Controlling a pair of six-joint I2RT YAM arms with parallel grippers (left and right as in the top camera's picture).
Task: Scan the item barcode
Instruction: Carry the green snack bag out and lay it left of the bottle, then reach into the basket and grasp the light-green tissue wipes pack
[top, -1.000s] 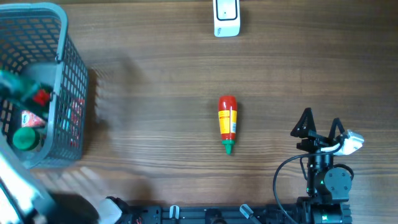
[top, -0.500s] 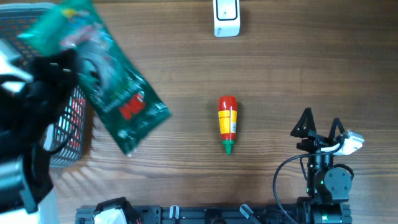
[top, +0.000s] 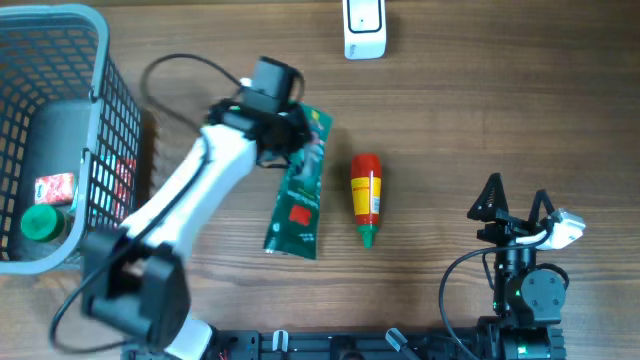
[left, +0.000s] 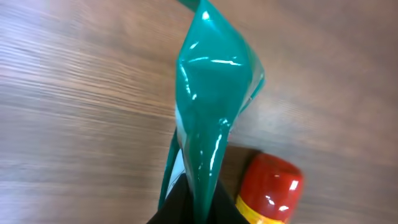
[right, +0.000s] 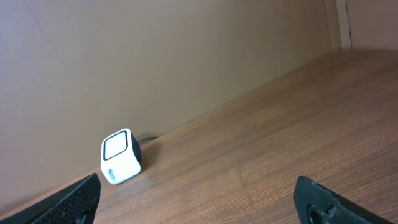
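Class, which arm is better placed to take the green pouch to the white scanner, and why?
Left. The left gripper is shut on the green pouch, nearer the scanner. The right gripper sits open and empty, farther away.

Tight gap, seemingly, between pouch (top: 298, 200) and sauce bottle (top: 366, 195); basket (top: 118, 130) walls left.

My top view is bright and even. In my left wrist view the worktop (left: 68, 93) looks smeary, and white shine sits on the green packet (left: 208, 106) and red bottle base.
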